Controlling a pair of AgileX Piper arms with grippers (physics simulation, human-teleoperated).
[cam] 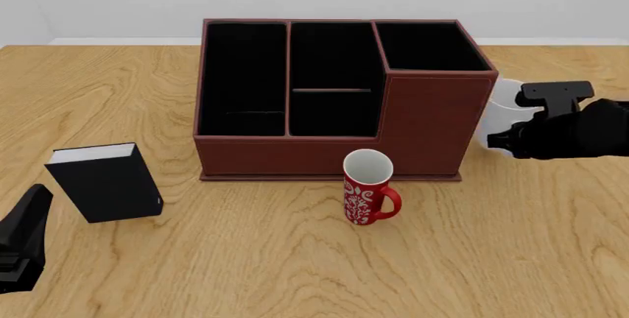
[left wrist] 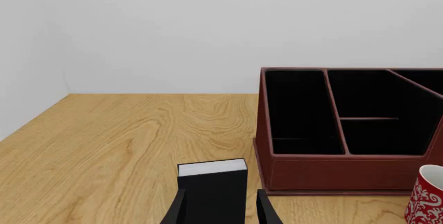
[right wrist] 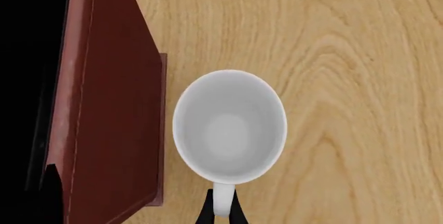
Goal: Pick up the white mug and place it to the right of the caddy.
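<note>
white mug [cam: 499, 112] half behind right hand [cam: 503, 138]

**Arm and gripper pose**

Right arm: comes in from the right side of the front view, dark wrist held above the table, pointing down. Right gripper [right wrist: 220, 211]: the fingers close together, pinched on the white mug's [right wrist: 230, 126] handle, one on each side. Tips only partly visible.

Left arm: low at the near left corner of the front view, little of it visible. Left gripper [left wrist: 220, 209]: two dark fingers spread apart, nothing between them.
</note>
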